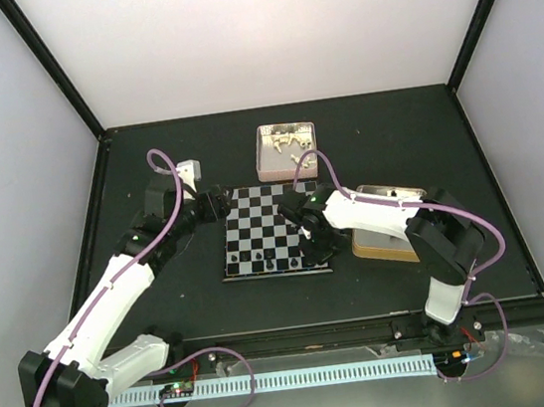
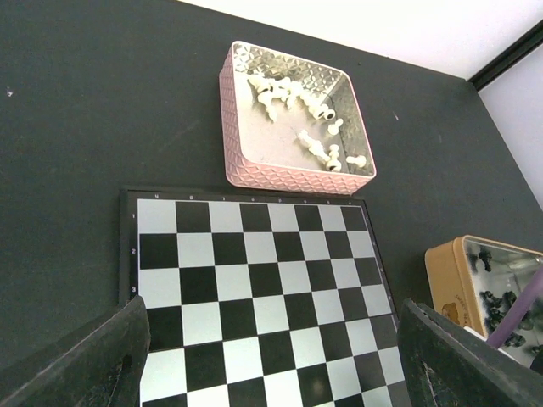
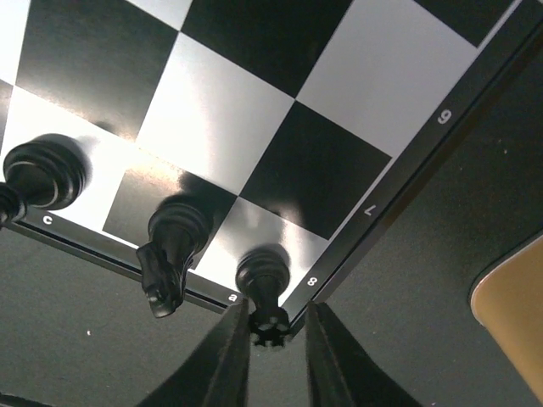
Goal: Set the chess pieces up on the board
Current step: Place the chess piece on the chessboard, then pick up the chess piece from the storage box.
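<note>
Black rook (image 3: 265, 288) on the corner square of the board (image 3: 221, 110), standing upright, and the right gripper (image 3: 273, 343) is right over it, one finger on each side of the rook's notched top. The gap there is very narrow. Whether the fingers (image 3: 231, 356) actually pinch the piece or just flank it, the wrist view doesn't settle.

Just left of those fingers in that view, on the next square of the same edge row, stands a black knight (image 3: 170, 254). Further left is a third black piece (image 3: 42, 174), its top cut off at the frame edge.

From above, the right gripper (image 1: 316, 248) sits at the board's (image 1: 265, 229) near right corner, with the tan tin (image 1: 383, 246) just to its right. Dark chess pieces (image 2: 501, 301) lie inside that tin.

Over on the far left corner of the board, the left gripper (image 1: 214, 206) hangs with its jaws spread wide and nothing between them. Bare squares of the board lie below it. Ahead of it, just past the board's far edge, the pink tin (image 2: 254, 170) holds a heap of white pieces (image 2: 318, 148) lying on their sides.

Everything rests on the dark table (image 1: 146, 160).
</note>
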`<state>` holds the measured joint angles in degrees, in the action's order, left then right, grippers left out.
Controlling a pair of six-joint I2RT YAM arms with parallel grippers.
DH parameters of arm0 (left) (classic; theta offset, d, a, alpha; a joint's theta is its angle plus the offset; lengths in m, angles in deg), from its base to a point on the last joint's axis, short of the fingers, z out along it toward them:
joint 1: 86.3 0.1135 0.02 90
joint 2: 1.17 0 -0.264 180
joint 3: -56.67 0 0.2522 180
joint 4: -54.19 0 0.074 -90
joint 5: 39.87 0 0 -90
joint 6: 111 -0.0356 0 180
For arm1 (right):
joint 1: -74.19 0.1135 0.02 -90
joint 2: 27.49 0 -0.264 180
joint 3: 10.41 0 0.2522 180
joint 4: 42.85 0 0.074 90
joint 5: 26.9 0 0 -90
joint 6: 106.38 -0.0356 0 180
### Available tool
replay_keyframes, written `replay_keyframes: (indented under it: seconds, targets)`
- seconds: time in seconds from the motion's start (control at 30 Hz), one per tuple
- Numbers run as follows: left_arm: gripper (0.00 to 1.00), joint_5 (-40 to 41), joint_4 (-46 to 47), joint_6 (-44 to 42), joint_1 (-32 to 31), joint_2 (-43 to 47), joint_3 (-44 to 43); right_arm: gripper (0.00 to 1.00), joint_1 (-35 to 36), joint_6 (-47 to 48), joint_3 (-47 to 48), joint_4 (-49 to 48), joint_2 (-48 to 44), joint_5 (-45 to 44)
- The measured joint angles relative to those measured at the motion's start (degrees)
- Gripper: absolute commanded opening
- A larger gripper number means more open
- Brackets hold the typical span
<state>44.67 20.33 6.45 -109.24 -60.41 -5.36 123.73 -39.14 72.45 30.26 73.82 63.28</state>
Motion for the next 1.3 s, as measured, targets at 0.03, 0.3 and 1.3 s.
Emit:
replay_keyframes:
  seconds: [0.03, 0.3, 1.3]
  targets:
    - [0.82, -0.1, 0.0, 0.0, 0.0, 0.0, 0.0, 0.24, 0.0, 0.0, 0.0, 0.0, 0.0, 0.0]
    - [0.82, -0.8, 0.0, 0.0, 0.1, 0.0, 0.0, 0.39, 0.0, -0.4, 0.0, -0.2, -1.4, 0.3]
    - [0.82, -9.1, 1.7, 0.5, 0.8, -0.4, 0.0, 0.29, -39.6, -9.1, -24.1, -31.3, -19.9, -10.1]
